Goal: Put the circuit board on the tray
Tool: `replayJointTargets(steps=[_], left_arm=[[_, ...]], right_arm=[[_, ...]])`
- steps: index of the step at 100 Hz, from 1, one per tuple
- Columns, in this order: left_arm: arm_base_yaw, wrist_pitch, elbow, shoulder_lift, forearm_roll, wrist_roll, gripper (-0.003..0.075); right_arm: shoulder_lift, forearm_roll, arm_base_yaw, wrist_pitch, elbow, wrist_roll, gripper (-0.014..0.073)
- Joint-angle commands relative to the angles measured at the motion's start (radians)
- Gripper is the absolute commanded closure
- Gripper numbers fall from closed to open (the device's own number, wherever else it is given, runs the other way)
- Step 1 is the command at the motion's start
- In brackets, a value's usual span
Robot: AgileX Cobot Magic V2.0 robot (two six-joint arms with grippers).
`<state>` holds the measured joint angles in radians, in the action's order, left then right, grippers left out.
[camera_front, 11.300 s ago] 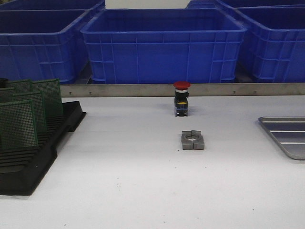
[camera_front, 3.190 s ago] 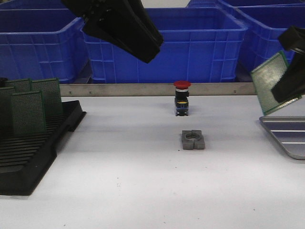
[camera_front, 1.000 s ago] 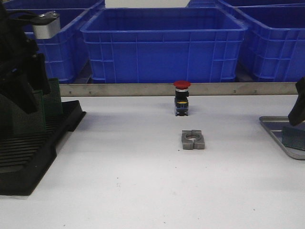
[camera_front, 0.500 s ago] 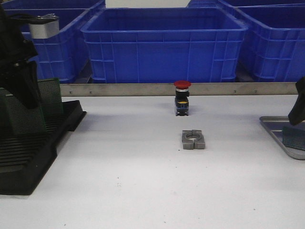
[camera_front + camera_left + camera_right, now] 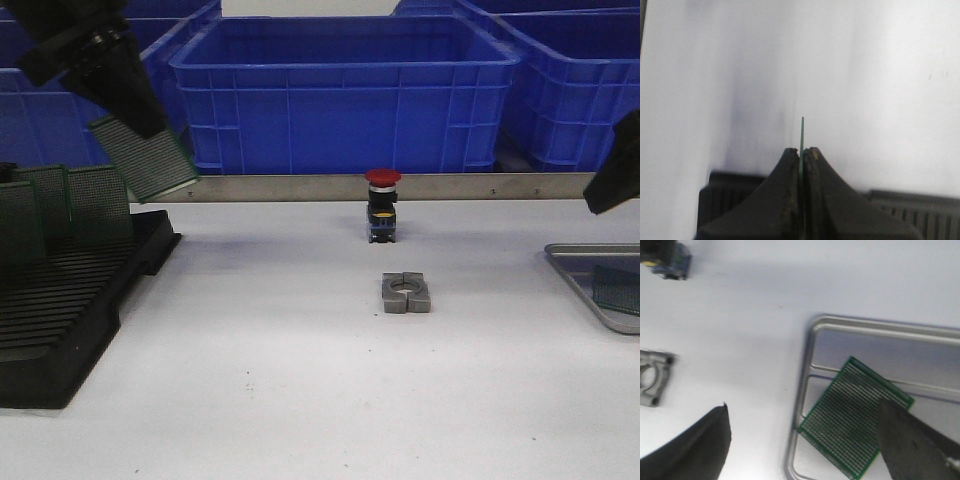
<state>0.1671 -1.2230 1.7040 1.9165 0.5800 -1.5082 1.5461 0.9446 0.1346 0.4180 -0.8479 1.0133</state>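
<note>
Your left gripper [image 5: 801, 160] is clamped on a circuit board [image 5: 144, 157], held above the rack [image 5: 60, 320]. Your right gripper [image 5: 802, 440] has jaws apart, w/ another board [image 5: 856, 416] flat in the tray [image 5: 880, 327] between them.

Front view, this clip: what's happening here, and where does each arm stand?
The left gripper is shut on a green circuit board, held in the air above the black slotted rack, where more boards stand upright. The right gripper is open and raised above the metal tray, where another circuit board lies flat. A red push button and a grey clamp block sit between them.
</note>
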Motion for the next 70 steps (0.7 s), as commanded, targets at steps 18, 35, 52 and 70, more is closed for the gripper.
replayJointTargets(steps=[18,35,52,70], left_arm=[[0.117,-0.062,0.032,-0.060,0.227,0.012,0.0740],[0.200,-0.062,0.032,-0.060,0.236,0.012,0.0740],[0.260,-0.062,0.032,-0.060,0.238,0.012,0.0740],[0.288,-0.062,0.032,-0.060,0.238,0.012,0.0740]], right_arm=[[-0.100,0.030,-0.145,0.078,-0.040,0.218,-0.0017],[-0.100,0.078,-0.245,0.175,-0.040,0.373,-0.0017],[-0.100,0.212,-0.321,0.242,-0.040,0.551,-0.0017],[-0.080,0.370,-0.366,0.250,-0.040,0.731,-0.0017]])
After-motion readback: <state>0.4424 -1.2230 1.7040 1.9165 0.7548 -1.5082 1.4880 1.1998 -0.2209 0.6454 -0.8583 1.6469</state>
